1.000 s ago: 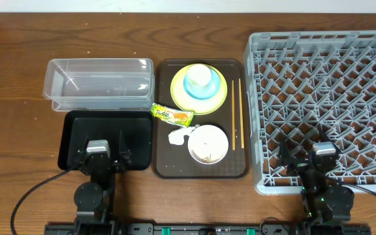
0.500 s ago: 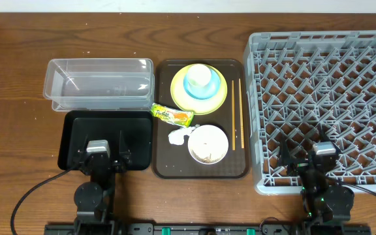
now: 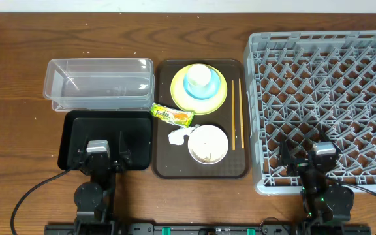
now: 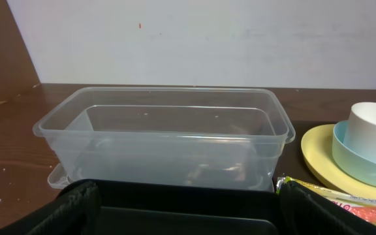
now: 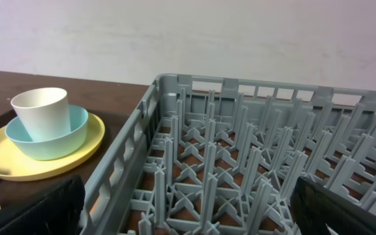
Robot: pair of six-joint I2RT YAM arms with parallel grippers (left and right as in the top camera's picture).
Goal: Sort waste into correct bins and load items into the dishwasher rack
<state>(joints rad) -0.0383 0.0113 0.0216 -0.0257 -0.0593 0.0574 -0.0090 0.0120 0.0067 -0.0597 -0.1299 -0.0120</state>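
Waste and dishes lie together on a dark brown rectangular serving tray [image 3: 165,164] in the middle of a dark wooden table [image 3: 18,78]. On this tray, a small yellow-green and orange snack wrapper [image 3: 172,115] lies at 9 o'clock, with one end over the tray's edge. A crumpled white tissue [image 3: 178,136] lies at 7 o'clock, touching a round white bowl [image 3: 208,144] at 6 o'clock. A few small specks of food scraps [image 3: 207,156] show inside this bowl. At 12 o'clock a yellow-green round plate [image 3: 177,91] carries a light blue bowl [image 3: 189,89], and a small white cup [image 3: 201,74] stands upright in it. Two thin wooden chopsticks [image 3: 237,114] lie side by side along the 3 o'clock edge.

From the brown tray, a clear plastic rectangular tub [image 3: 51,85] stands at 10 o'clock and a shallow black rectangular tray [image 3: 74,127] at 8 o'clock, just beside each other. A large square grey plastic rack [image 3: 256,111] with a lattice of pegs stands at 3 o'clock.

The left gripper [image 3: 102,145] is over the near end of the black tray, its fingers wide apart and holding nothing. The right gripper [image 3: 305,155] is over the near part of the rack, also spread wide and holding nothing.

A plain white wall [image 4: 207,39] rises behind the table. Black cables [image 3: 38,189] run along the near edge.
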